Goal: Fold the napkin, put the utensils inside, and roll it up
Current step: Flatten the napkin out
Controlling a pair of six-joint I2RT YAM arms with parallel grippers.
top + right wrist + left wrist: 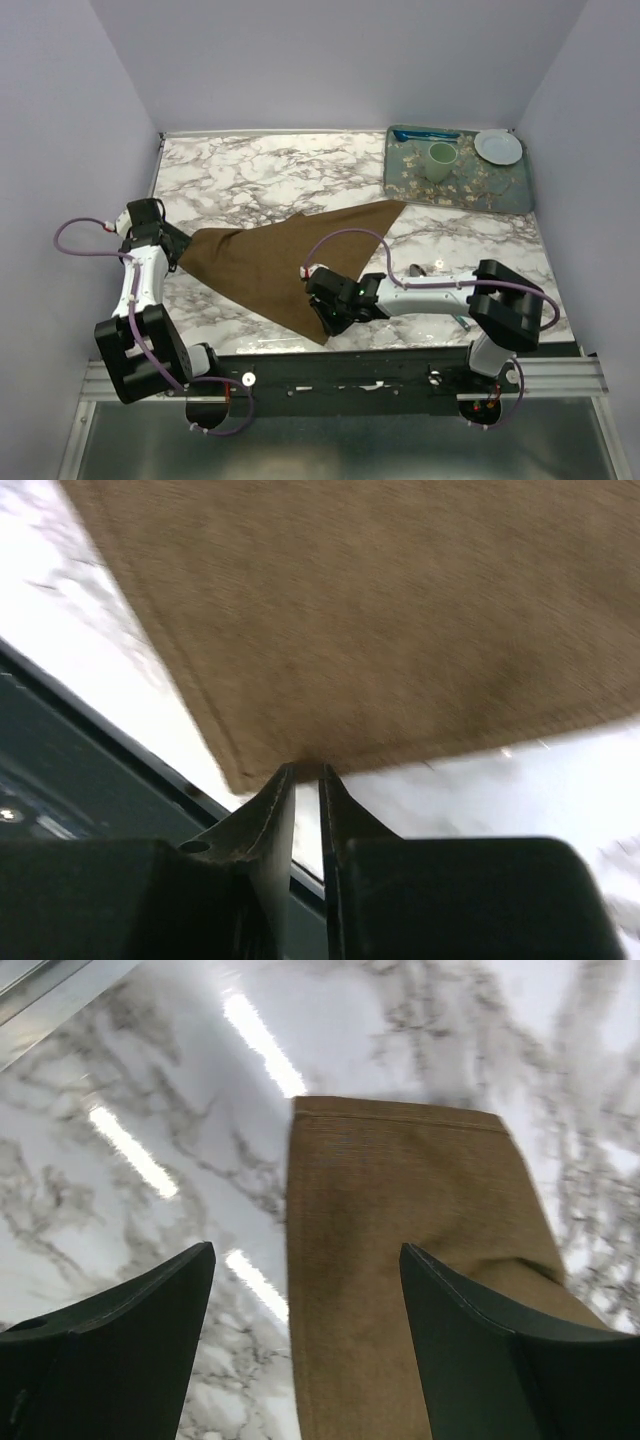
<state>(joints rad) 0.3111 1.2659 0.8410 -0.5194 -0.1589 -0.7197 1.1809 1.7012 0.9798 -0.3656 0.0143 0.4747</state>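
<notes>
The left hand (pixel 180 250) (pixel 305 1250) is spread wide, and nothing is caught between its two dark fingers (pixel 120 1340). The napkin (pixel 290 260) (pixel 400 1210) (pixel 380 610) lies flat on the marble desk (pixel 250 170), with its narrow left end running out ahead of this hand. That strip sits closer to the hand's right finger than to its left one and ends in a squared, hemmed edge just in front of the fingertips. The right hand (pixel 328 320) (pixel 307 768) is at the napkin's near corner, beside the desk's front edge. Its fingers are pressed almost together, leaving only a thin slit, and the tips are just at the hem. From this hand the brown cloth fans out forward and to both sides. Back along the right arm, the spoon (pixel 438 267) shows only as a small shiny spot on the desk, and the arm hides most of it.
</notes>
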